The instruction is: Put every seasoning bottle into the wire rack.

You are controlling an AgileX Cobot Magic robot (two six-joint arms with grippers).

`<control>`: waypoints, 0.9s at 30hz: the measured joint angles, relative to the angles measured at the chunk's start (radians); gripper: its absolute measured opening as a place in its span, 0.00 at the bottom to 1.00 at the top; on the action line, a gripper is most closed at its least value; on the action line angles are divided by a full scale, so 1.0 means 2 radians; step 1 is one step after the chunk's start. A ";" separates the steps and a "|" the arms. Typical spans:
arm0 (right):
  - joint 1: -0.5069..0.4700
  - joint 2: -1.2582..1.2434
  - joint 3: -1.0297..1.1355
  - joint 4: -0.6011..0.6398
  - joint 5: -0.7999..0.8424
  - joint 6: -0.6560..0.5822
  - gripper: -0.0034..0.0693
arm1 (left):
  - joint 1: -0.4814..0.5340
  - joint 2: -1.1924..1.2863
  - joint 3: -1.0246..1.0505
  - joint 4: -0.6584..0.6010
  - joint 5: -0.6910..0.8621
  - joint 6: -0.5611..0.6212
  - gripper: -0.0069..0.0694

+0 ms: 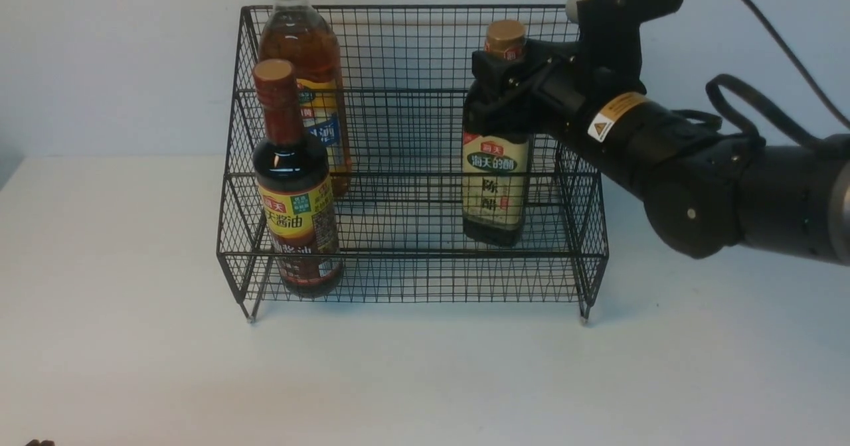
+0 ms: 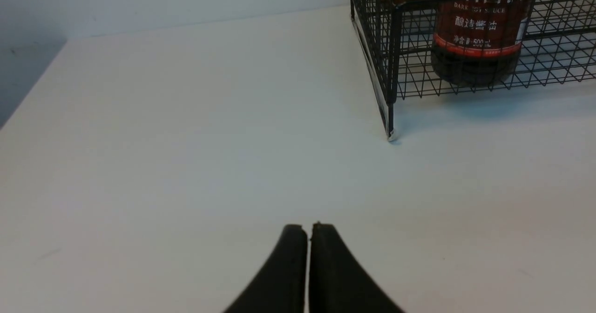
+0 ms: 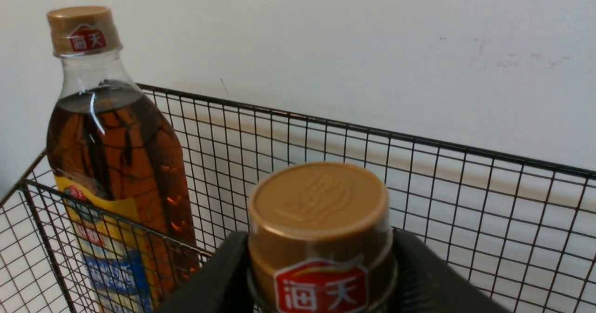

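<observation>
Black wire makes up the rack (image 1: 412, 167), the largest item on the white worktop (image 1: 133, 366); we find all three bottles inside it. The amber bottle (image 1: 302, 68) stands on the upper step at the left. The round dark bottle (image 1: 295, 187) is on the lower step in front of it. The squarish dark bottle (image 1: 497, 160) is at the right, its base low in the rack. The right hand (image 1: 495, 77) sits around this bottle's neck, fingers on both sides just under the cap; they have closed and grip it. We judge the bottles full, heavy and smooth, best held at the neck. The mesh side stands close to the right arm. The left hand (image 2: 307, 257) is closed and empty.
</observation>
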 joint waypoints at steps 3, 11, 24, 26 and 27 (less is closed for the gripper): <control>0.000 0.000 0.000 -0.021 -0.004 0.007 0.51 | 0.000 0.000 0.000 0.000 0.000 0.000 0.08; -0.001 0.001 0.000 -0.131 -0.009 0.088 0.52 | 0.000 0.000 0.000 0.000 0.000 0.000 0.08; -0.007 0.001 -0.001 -0.187 -0.019 0.123 0.52 | 0.000 0.000 0.000 0.000 0.000 0.000 0.08; -0.011 0.001 0.000 -0.180 -0.020 0.126 0.52 | 0.000 0.000 0.000 0.000 0.000 0.000 0.08; -0.011 0.001 0.000 -0.180 -0.020 0.128 0.52 | 0.000 0.000 0.000 0.000 0.000 0.000 0.08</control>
